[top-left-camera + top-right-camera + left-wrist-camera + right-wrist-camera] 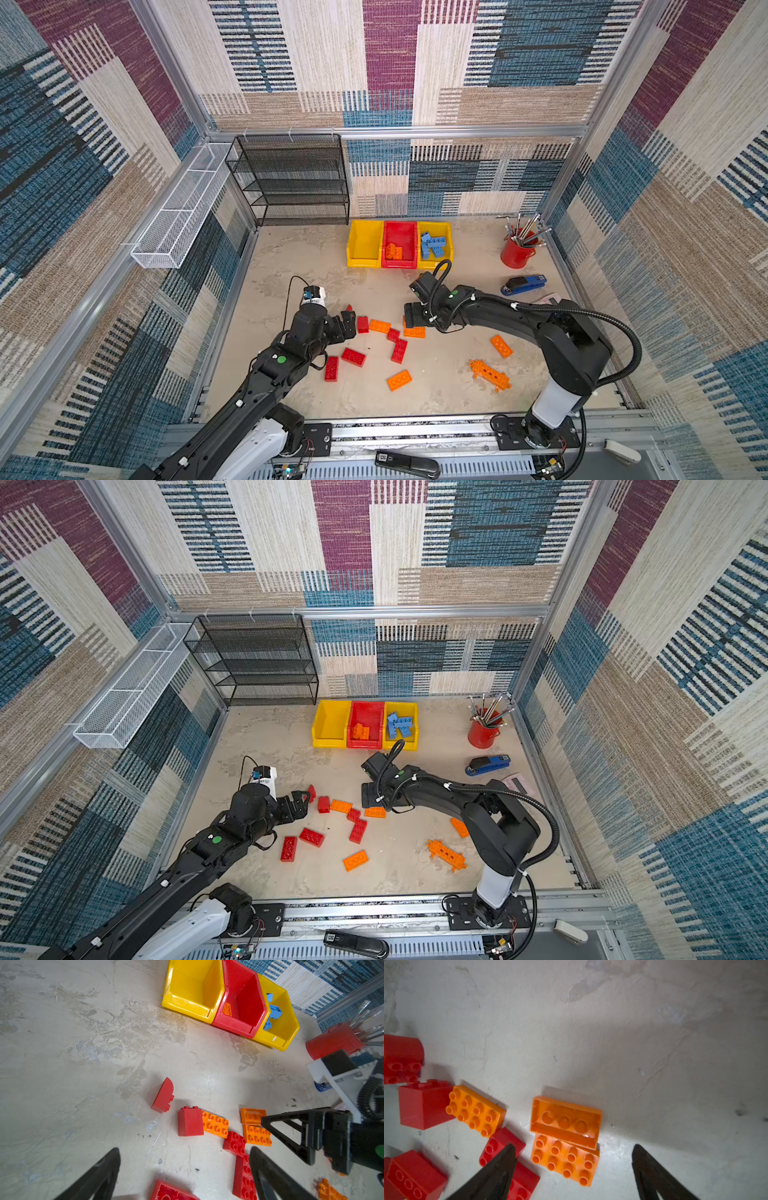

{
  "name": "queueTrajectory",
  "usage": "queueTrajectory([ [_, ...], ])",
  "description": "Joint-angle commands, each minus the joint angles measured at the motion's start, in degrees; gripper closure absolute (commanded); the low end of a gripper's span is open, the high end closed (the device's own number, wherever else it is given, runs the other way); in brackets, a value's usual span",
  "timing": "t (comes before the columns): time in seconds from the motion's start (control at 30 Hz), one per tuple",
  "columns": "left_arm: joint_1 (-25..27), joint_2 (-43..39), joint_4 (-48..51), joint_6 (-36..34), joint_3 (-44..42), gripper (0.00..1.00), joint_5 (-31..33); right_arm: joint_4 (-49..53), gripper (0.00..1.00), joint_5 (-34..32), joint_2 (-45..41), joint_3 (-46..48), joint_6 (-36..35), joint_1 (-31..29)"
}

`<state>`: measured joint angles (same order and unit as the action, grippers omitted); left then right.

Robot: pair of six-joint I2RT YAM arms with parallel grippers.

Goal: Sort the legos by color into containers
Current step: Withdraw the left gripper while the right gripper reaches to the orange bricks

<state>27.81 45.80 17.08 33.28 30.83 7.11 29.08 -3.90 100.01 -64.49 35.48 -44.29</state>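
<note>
Nearest us, loose bricks (399,380) in red and orange lie scattered on the tabletop (436,399). Our left tool (184,1150) hangs spread and empty, just short of a red block (190,1123). Our right tool (574,1146) stands spread astride two orange bricks (564,1159) that touch. Closing now could pinch both crookedly or shove the red brick (502,1138) beside them. Farthest, the red bin (399,230) holds orange, one yellow bin (436,227) blue, the other yellow bin (365,241) nothing.

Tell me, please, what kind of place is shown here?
Most likely a robot test cell: an aluminium frame holds patterned walls, two robot arms are bolted to a front rail, and toy bricks lie before sorting bins.
</note>
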Motion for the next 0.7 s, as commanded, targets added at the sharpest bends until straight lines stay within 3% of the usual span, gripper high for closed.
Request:
queueTrajectory([
  [0.0, 0.0, -0.1, 0.9, 1.0, -0.7, 0.03, -1.0, 0.4, 0.11, -1.3, 1.8, -1.9, 1.7, -1.1],
  [0.5, 0.0, -4.8, -0.9, 1.3, -4.2, 0.03, -4.3, 5.0, 0.15, -8.2, 5.9, -5.8, 5.3, -2.8],
  [0.67, 0.0, -5.0, -1.0, 1.4, -4.3, 0.03, -4.3, 5.8, 0.15, -7.2, 8.4, -8.3, 4.7, -3.0],
])
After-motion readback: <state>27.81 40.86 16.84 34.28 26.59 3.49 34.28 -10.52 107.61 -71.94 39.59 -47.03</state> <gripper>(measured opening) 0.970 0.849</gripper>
